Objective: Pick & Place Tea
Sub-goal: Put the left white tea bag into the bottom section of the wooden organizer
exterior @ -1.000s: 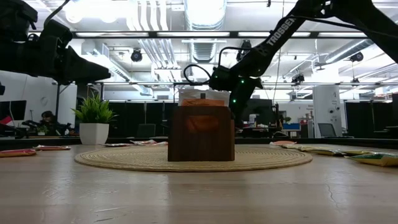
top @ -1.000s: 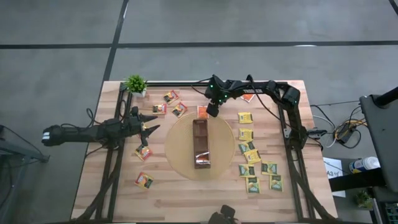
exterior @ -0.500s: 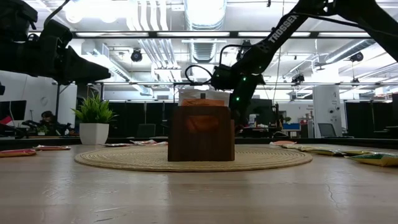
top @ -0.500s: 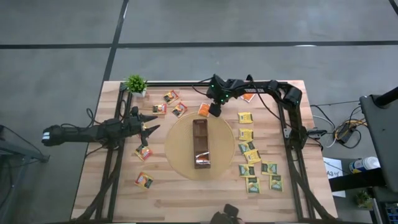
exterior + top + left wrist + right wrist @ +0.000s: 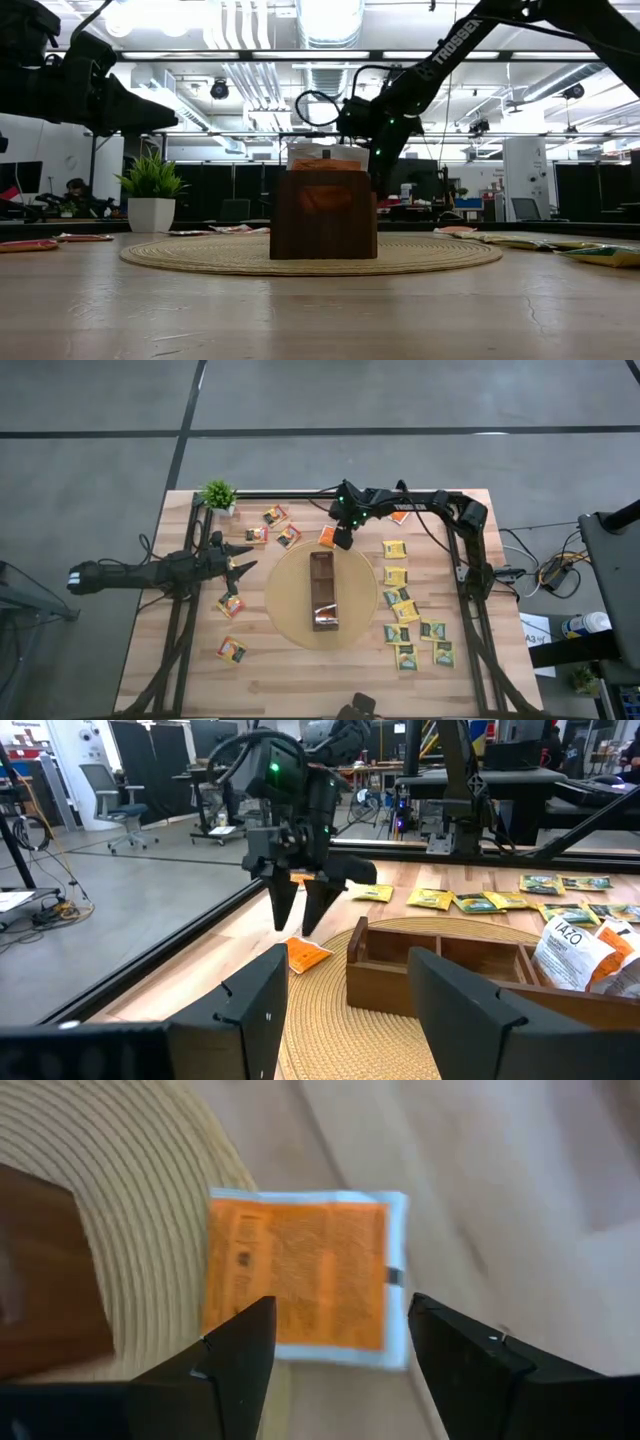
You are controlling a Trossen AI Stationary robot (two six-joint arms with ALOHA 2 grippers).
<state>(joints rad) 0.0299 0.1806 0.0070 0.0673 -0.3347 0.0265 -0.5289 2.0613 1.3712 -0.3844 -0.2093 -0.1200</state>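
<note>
Now that the right gripper [image 5: 341,540] hovers low over it, fingers spread and empty, the orange sachet [image 5: 326,537] lies beyond the brown box's [image 5: 322,590] far end, missing it. The left gripper [image 5: 243,567] waits, spread, at the left.

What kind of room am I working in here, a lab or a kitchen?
Most likely a robotics lab or workshop, not a kitchen: exposed ceiling ducts and strip lights, an office chair on bare concrete floor, and equipment benches beyond the wooden table.
</note>
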